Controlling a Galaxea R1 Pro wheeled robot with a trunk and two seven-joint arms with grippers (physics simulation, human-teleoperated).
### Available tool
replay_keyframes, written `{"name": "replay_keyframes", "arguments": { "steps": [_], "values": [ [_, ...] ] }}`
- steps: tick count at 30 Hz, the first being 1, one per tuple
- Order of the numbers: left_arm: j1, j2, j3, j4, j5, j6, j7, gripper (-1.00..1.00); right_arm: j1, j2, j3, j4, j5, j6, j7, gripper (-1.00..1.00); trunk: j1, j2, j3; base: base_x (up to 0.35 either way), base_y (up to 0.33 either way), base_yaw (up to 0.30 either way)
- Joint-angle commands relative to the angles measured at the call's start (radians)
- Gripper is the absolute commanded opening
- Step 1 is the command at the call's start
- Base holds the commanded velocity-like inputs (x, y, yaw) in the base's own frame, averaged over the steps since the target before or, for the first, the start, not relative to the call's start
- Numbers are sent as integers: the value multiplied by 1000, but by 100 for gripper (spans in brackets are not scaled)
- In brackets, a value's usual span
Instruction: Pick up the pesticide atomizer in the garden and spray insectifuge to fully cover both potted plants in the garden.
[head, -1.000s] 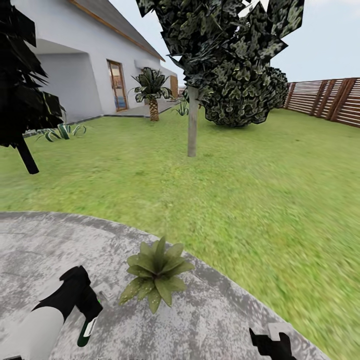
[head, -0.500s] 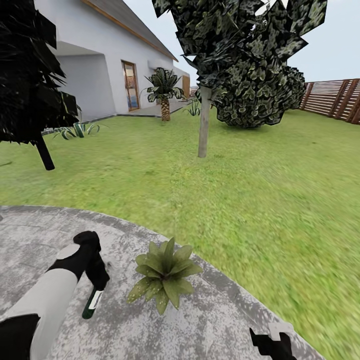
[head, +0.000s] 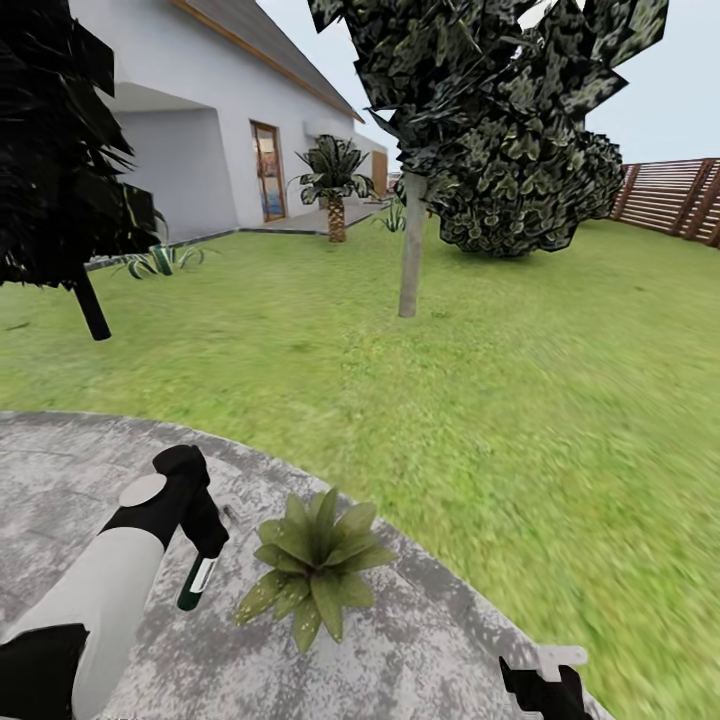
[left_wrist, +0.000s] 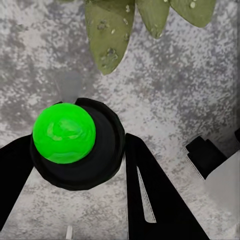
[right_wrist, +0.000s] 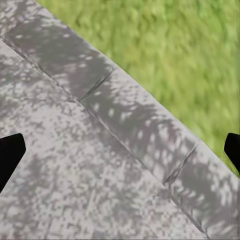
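Since a second ago the left arm has lifted and swung in: the pesticide atomizer (head: 199, 580) now hangs closer to the potted plant (head: 312, 565), and the whole head view has panned, so house and trees sit shifted in frame.

One atomizer in view, clamped between the fingers of the left gripper (head: 205, 540). Its long axis runs steeply down and slightly toward the robot, white label facing the camera, lower dark-green end just above the stone paving (head: 420, 640). In the left wrist view the bottle's round bright-green end (left_wrist: 64, 132) sits between the two black fingers (left_wrist: 150, 190), facing the camera.

One potted plant counted, just beside the atomizer, on the paving near its curved edge; its pot is hidden under the leaves. Wet drops show on a leaf (left_wrist: 107, 35) in the left wrist view.

Right gripper (head: 545, 690) is beyond the plant from the atomizer, low over the paving; its fingertips (right_wrist: 10, 152) stand wide apart with nothing between.

Past the plant: lawn (head: 450, 380), two slim-trunked trees (head: 412, 250), one round bush (head: 530, 190), one palm (head: 335, 185), white house (head: 190, 130), slat fence (head: 680, 195).
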Motion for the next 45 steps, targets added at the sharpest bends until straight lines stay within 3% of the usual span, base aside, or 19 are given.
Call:
{"name": "replay_keyframes", "arguments": {
  "steps": [1, 12, 14, 20, 34, 45],
  "values": [
    [-1, -1, 3, -1, -9, 11, -9, -100, -1, 1, -9, -1, 5, -4, 8, 100, 0, 0, -1, 60, -267, 236],
    [-3, -8, 0, -2, -10, 9, -30, -100, -1, 1, -9, -1, 5, -4, 8, 100, 0, 0, -1, -82, -153, 274],
    [-4, -24, -22, -5, -27, 9, -68, -100, -1, 1, -9, -1, 5, -4, 8, 100, 0, 0, -1, -5, -4, 279],
    [-15, -36, -50, -6, -64, 11, -71, -100, -1, 1, -7, -3, 5, -5, 9, 100, 0, 0, -1, 125, -1, 119],
    [-13, -37, -49, -5, -65, 11, -71, -100, -1, 2, -7, -3, 5, -5, 9, 100, 0, 0, -1, 53, -196, 9],
    [-15, -37, -49, -5, -66, 11, -71, -100, -1, 2, -7, -2, 5, -5, 9, 100, 0, 0, -1, 43, -257, 260]
  ]
}}
